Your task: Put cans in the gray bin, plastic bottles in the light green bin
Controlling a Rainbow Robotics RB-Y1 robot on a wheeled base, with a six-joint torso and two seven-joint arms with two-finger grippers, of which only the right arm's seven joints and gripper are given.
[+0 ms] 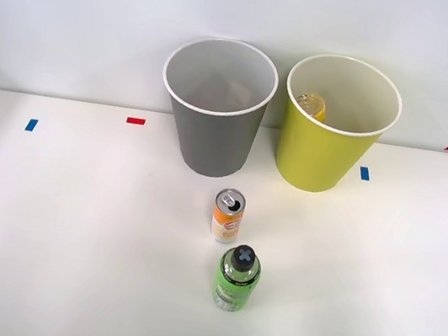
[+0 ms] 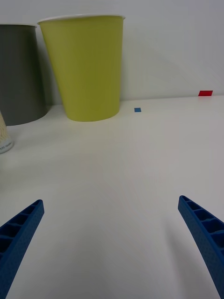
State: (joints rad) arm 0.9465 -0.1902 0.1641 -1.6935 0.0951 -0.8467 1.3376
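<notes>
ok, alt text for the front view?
An orange-and-white can and a green bottle stand upright on a white table, in front of a gray bin and a light green bin holding a yellow-labelled bottle.

A lab test bench, by its look. The plain white table [image 1: 69,229] carries small red tape marks [image 1: 135,121] and blue tape marks [image 1: 31,125] beyond the open jaws, against a bare white wall [image 1: 79,9].

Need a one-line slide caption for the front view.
Orange can and green bottle stand before gray bin and light green bin.
</notes>
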